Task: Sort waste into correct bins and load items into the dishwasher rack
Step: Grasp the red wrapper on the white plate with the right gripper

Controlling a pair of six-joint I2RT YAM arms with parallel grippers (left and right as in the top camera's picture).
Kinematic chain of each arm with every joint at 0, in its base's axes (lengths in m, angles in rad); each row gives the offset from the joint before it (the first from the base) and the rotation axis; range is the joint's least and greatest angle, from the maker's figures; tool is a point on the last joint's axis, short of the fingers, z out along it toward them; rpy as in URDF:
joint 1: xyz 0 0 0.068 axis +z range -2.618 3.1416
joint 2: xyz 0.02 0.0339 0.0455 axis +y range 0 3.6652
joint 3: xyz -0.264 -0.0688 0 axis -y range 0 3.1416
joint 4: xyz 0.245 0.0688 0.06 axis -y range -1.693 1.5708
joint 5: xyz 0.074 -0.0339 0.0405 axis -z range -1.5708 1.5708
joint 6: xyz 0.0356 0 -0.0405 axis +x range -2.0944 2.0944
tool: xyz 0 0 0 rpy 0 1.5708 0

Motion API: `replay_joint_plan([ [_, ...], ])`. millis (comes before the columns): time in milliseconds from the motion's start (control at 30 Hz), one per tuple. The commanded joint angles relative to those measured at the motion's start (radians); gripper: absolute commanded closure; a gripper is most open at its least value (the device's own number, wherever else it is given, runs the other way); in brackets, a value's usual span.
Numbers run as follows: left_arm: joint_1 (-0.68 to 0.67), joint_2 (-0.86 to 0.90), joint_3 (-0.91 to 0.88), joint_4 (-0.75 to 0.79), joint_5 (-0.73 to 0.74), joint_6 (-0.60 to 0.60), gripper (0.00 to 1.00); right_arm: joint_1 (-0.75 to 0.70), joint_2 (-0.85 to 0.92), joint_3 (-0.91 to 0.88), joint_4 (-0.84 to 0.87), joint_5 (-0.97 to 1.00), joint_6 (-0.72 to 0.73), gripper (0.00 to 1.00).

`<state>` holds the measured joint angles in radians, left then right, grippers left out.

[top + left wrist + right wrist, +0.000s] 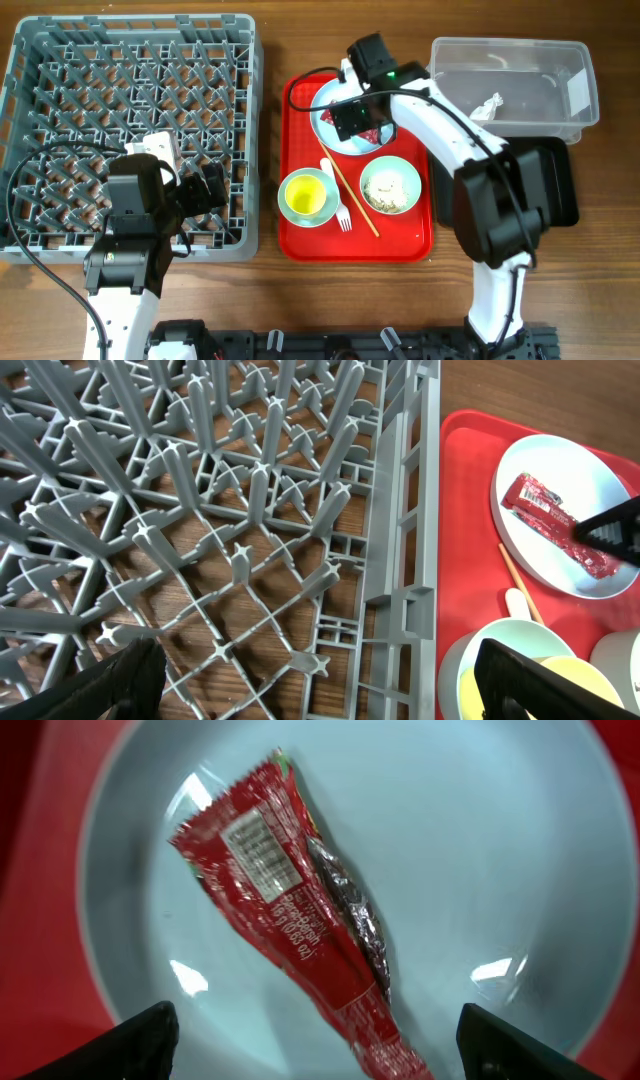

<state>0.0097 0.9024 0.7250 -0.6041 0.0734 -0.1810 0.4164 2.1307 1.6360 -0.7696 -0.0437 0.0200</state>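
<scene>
Table (pixel 300 300): wood; grey rack (pixel 100 90) on left, red serving tray (pixel 405 240) in centre, clear tub (pixel 510 80) and black tray (pixel 555 180) on right.
Wrapper (pixel 300 910): red, lying diagonally on pale-blue plate (pixel 480 850) at far end of red serving tray.
Right gripper (pixel 325 1045): low over plate, fingers spread wide either side of wrapper's end, not clamped on it.
Left gripper (pixel 320 685): over rack's near right corner, fingers apart, nothing between them.
Tray contents: yellow cup (pixel 303 195) inside left mint bowl (pixel 287 203), rice (pixel 390 190) in right mint bowl (pixel 412 170), fork (pixel 335 195) and chopstick (pixel 350 200) between them.
Tub contents: white scrap (pixel 487 107).

Grey rack (pixel 130 22) left, red tray (pixel 300 235) centre, right gripper (pixel 360 128) over blue plate (pixel 325 126)
</scene>
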Motion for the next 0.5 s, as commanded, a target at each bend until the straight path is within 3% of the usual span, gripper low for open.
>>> replay_joint_plan([
  [0,0.008,0.001,0.019,0.0,0.008,-0.006,0.0,0.002,0.058,-0.008,0.009,0.055,-0.01,0.14],
  [167,0.008,0.001,0.019,0.0,0.008,-0.006,0.0,0.002,0.105,-0.008,0.006,0.043,-0.009,0.17],
  [267,0.008,0.001,0.019,0.0,0.008,-0.006,0.0,0.002,0.111,-0.008,0.001,0.044,-0.009,0.36],
  [300,0.008,0.001,0.019,0.0,0.008,-0.006,0.0,0.002,0.111,-0.008,0.001,0.044,-0.009,0.53],
  [400,0.008,0.001,0.019,0.0,0.008,-0.006,0.0,0.002,0.109,-0.005,-0.006,0.047,0.005,0.79],
  [467,0.008,0.001,0.019,0.0,0.008,-0.006,0.0,0.001,0.108,0.006,-0.023,0.051,0.023,0.92],
])
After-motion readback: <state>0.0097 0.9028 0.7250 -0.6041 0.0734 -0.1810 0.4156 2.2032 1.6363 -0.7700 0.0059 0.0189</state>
